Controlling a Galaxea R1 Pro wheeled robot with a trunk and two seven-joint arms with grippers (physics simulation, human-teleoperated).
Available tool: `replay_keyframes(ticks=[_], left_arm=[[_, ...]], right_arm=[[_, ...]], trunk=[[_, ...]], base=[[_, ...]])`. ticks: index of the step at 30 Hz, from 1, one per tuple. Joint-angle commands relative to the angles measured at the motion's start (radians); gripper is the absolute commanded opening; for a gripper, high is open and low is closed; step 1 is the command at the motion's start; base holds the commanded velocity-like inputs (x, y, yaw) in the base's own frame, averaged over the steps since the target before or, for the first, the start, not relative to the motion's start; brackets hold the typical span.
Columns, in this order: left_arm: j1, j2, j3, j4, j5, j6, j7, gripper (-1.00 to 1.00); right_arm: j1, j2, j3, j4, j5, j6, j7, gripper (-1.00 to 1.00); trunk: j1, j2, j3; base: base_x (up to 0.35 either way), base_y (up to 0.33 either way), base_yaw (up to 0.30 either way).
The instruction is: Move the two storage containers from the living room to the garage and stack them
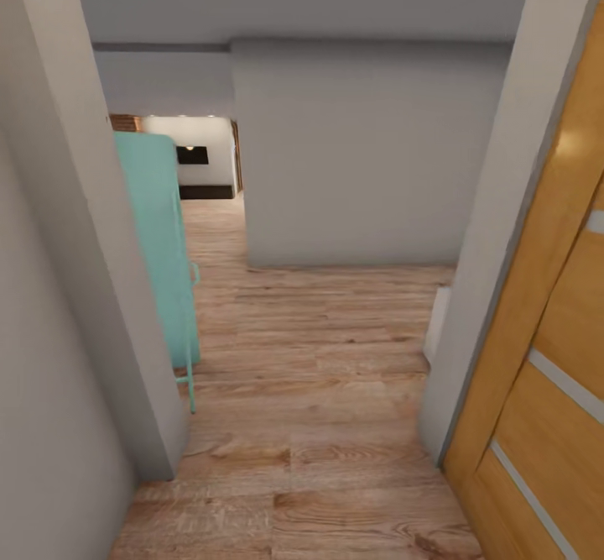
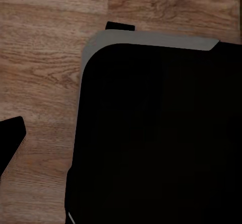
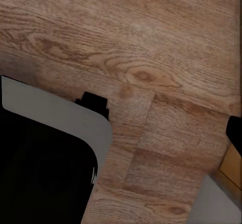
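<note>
Wood floor [image 1: 319,375] runs open between doorway walls; end effector states unclear.

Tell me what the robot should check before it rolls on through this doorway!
1. Path ahead: the wood floor through the opening looks free of things. Ok.
2. Left side: a teal ironing board stands just past the grey wall. Keep away from it. Ok for now.
3. Right side: the wooden door is close to the passage. Tight, cannot tell if the base fits.
4. Red-orange boxes: none can be made out here. Cannot tell where they are.
5. End effectors: both wrist views look down at floor and dark robot body; jaws unclear. Cannot tell.
</note>
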Motion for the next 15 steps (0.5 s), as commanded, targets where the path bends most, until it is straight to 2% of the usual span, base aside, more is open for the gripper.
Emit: replay_keyframes(ticks=[1, 15], left_arm=[[0.0, 0.0, 0.0, 0.0, 0.007, -0.002, 0.001, 1.0], [0.0, -0.001, 0.0, 0.0, 0.007, -0.003, 0.001, 1.0]], right_arm=[[-0.001, 0.0, -0.004, 0.003, 0.004, -0.006, 0.002, 1.0], [-0.002, 0.005, -0.004, 0.003, 0.004, -0.002, 0.001, 1.0]], trunk=[[0.001, 0.0, -0.001], [0.001, 0.0, -0.001]], base=[[0.324, 0.0, 0.0], [0.324, 0.0, 0.0]])
